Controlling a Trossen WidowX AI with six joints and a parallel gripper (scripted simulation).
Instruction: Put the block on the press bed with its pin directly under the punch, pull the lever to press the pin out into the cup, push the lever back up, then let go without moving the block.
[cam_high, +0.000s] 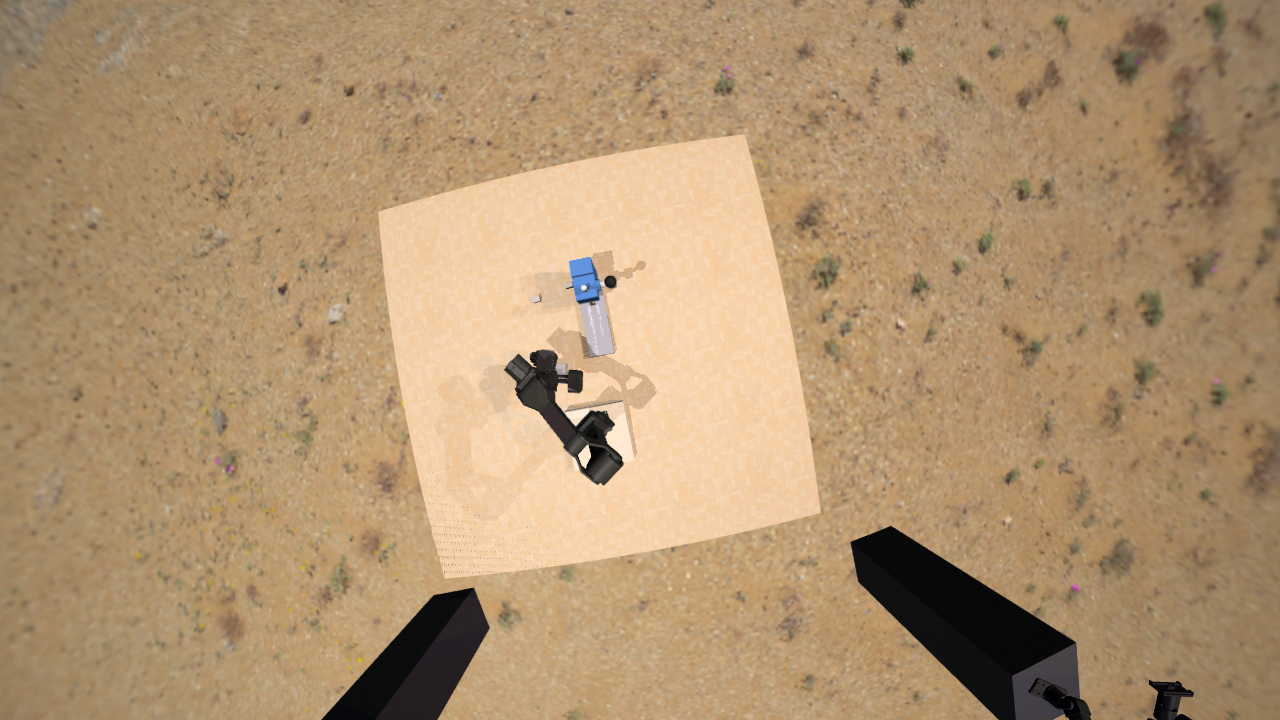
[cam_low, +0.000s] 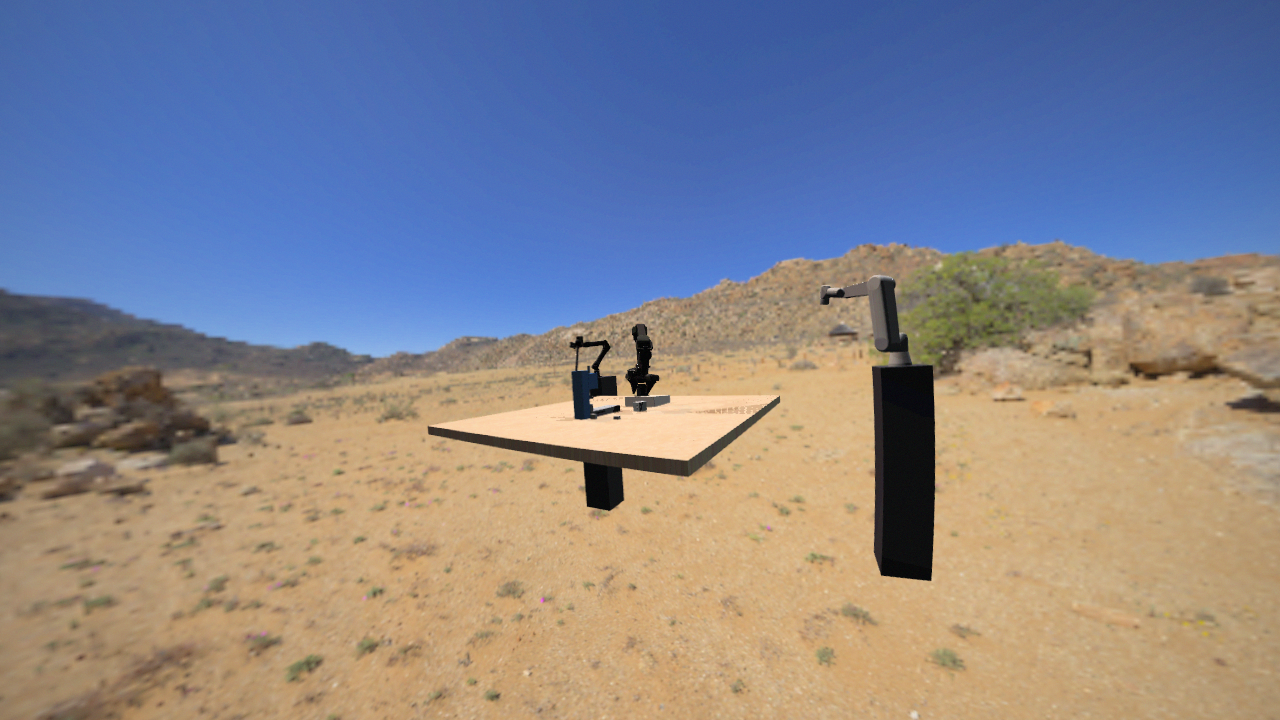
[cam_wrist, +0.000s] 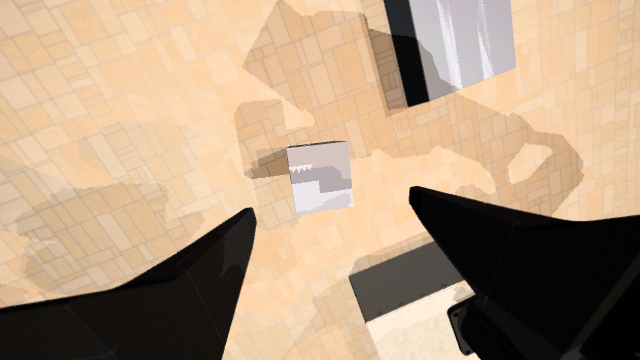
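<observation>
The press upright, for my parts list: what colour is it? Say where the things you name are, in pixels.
Blue (cam_high: 582, 267) (cam_low: 581, 394); the top view shows it best.

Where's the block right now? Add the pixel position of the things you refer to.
In the wrist view, the grey block (cam_high: 561, 368) (cam_low: 640, 406) (cam_wrist: 320, 175) lies on the tabletop (cam_high: 707, 358) (cam_low: 554, 434) (cam_wrist: 125, 75) near the centre, beyond the open jaws, below and left of the press bed (cam_high: 598, 333) (cam_low: 605, 410) (cam_wrist: 472, 45); the top view shows it partly hidden by the arm (cam_high: 556, 425) (cam_low: 640, 344).

"Where's your block?"
"Your pale grey block (cam_high: 562, 368) (cam_wrist: 321, 179) lies flat on the tabletop, apart from the bed."
"And your press?"
"Your blue press (cam_high: 582, 271) (cam_low: 581, 394) stands upright, its long grey bed (cam_high: 597, 329) (cam_wrist: 467, 45) extending from it."
</observation>
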